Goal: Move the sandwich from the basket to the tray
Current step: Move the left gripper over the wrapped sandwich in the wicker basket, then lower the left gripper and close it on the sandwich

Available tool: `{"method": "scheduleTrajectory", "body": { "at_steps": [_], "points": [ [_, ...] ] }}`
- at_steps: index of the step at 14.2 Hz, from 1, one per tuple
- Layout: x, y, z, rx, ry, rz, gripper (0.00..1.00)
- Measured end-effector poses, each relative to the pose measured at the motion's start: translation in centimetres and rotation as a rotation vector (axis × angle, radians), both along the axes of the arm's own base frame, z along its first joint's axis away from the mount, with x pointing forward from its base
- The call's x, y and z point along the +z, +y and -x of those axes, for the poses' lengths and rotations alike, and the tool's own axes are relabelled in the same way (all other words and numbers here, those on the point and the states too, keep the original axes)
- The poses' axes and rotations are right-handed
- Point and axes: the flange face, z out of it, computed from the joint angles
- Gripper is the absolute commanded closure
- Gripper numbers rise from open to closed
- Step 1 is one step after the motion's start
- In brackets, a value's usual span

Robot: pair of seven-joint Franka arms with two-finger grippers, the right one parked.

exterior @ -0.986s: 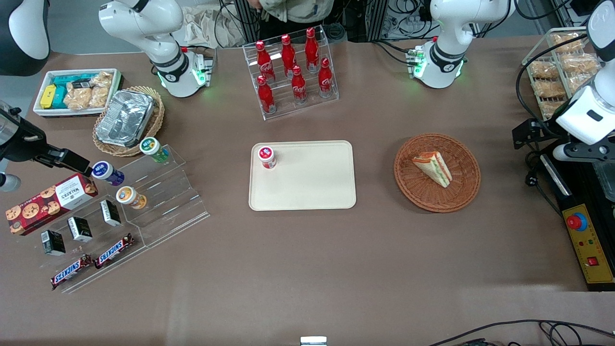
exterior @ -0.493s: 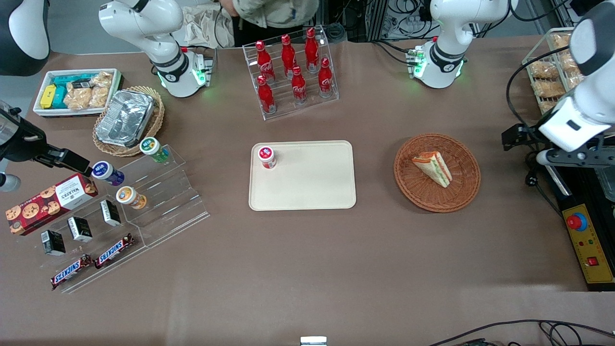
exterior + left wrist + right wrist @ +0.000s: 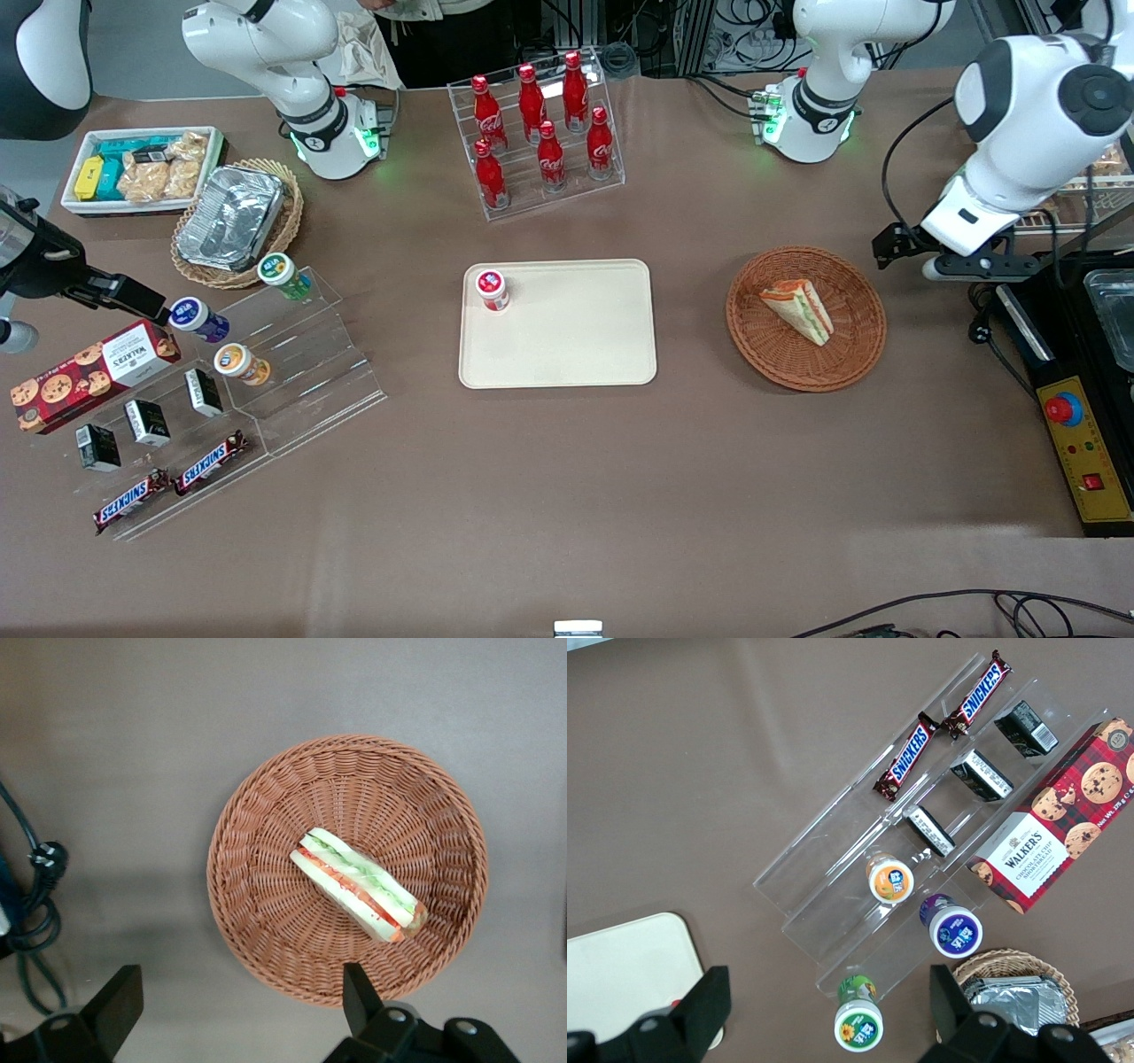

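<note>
Reddish wicker basket (image 3: 805, 318) on the brown tabletop (image 3: 567, 496) holds the sandwich (image 3: 798, 309); nothing covers it. Beside it lies the tray (image 3: 557, 324), bearing a red-capped jar (image 3: 492, 289). Just past the basket's rim hovers the gripper (image 3: 244, 1023), jaws wide, empty.

A clear rack of red cola bottles (image 3: 540, 133) stands on the brown bench (image 3: 567, 496), farther from the front camera than everything in the middle. Toward the parked arm's end we've got a tan wicker basket (image 3: 288, 221) holding a foil container (image 3: 230, 217), and beside it a white bin of snacks (image 3: 142, 170). Nearer the camera, a stepped acrylic display (image 3: 301, 381) carries three small tubs (image 3: 239, 363), little black boxes (image 3: 146, 423) and two Snickers bars (image 3: 173, 486), with a red Walkers cookie box (image 3: 89, 374) alongside. A small red-lidded jar (image 3: 492, 289) stands upright mid-bench. Toward the working arm's end, a yellow control box with a red button (image 3: 1083, 447).
</note>
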Motion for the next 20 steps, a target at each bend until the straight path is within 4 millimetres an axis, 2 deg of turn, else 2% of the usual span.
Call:
{"method": "scheduleTrajectory", "body": {
  "at_steps": [7, 16, 20],
  "points": [
    [-3.8, -2.3, 1.3, 0.278, 0.011, 0.088, 0.0],
    [-8.1, -6.6, 0.1, 0.658, 0.014, 0.092, 0.0],
    [-10.0, -8.3, 0.8, 0.735, 0.008, 0.094, 0.01]
  ]
}}
